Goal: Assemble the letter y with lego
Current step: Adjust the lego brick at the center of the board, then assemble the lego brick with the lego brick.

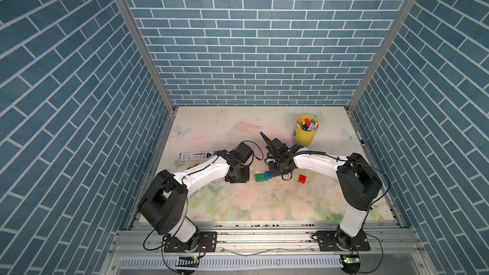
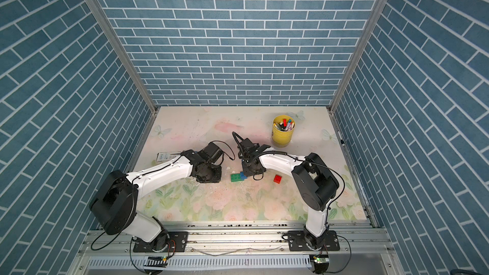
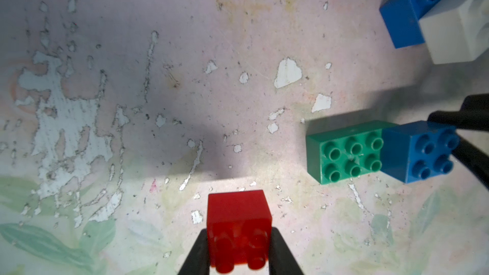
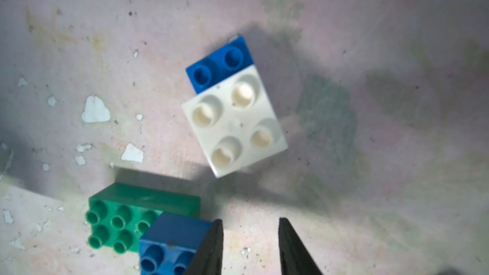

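Now doing: mid-build, by my read. L gripper [image 3: 239,234] is clamped on a red brick [image 3: 238,215], seemingly held off the surface [image 3: 132,75].
R gripper [image 4: 250,220]: jaws apart, bare surface betw. them, nothing held. One tip sits just beside the blue brick [image 4: 169,244].
Y in progress: green brick [image 3: 344,152] w/ that blue brick stacked on one end, approx. centre of the surface, betw. the two wrists in both top views.
Other pair: white brick [image 4: 235,123] pressed onto a 2nd blue brick [image 4: 219,62]. It's near the green brick, not joined to it.
Spare: 2nd red brick [image 1: 302,179] lies loose toward the right edge, apart from the rest.
Next move: prob. line the held red brick up over open studs & press down, w/ R gripper steadying the base. Which studs, can't tell.
In the way: R gripper crowds the blue end; wrists are close together.
Around: yellow cup [image 1: 306,130] of markers [image 1: 308,124] near the far right corner, flat packet [image 1: 195,155] by the left edge. Neither is near the work.
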Motion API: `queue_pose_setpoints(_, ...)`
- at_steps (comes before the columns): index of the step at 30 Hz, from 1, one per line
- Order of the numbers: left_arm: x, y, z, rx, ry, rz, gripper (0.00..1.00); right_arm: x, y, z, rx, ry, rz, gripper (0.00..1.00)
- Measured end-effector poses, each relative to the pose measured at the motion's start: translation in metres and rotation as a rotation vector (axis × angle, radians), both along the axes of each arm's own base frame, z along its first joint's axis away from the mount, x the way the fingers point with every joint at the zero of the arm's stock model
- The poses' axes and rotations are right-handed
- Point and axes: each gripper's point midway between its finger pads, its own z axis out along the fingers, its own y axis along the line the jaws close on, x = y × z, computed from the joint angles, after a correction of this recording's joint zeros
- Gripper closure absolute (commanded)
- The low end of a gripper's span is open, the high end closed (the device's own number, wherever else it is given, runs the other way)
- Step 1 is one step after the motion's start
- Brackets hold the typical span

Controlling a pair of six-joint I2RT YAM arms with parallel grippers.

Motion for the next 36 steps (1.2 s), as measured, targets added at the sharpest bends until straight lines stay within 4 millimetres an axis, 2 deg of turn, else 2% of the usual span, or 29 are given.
queue_pose_setpoints(6,0.003,-0.005,0.001,-0.023,0.002,-0.009,0.76,-0.012,0.004,0.000,-0.010,0.007,0.027,0.63)
queue_pose_setpoints(15,0.019,-0.031,-0.003,-0.087,0.016,-0.024,0.77,-0.015,-0.020,0.006,-0.041,-0.017,-0.011,0.63)
queue_pose_setpoints(23,0.025,-0.042,-0.010,-0.101,0.034,-0.033,0.78,-0.016,-0.037,0.005,-0.055,-0.020,-0.048,0.63)
queue_pose_setpoints(36,0.028,-0.051,-0.012,-0.103,0.034,-0.053,0.81,-0.015,-0.040,0.003,-0.066,-0.025,-0.059,0.63)
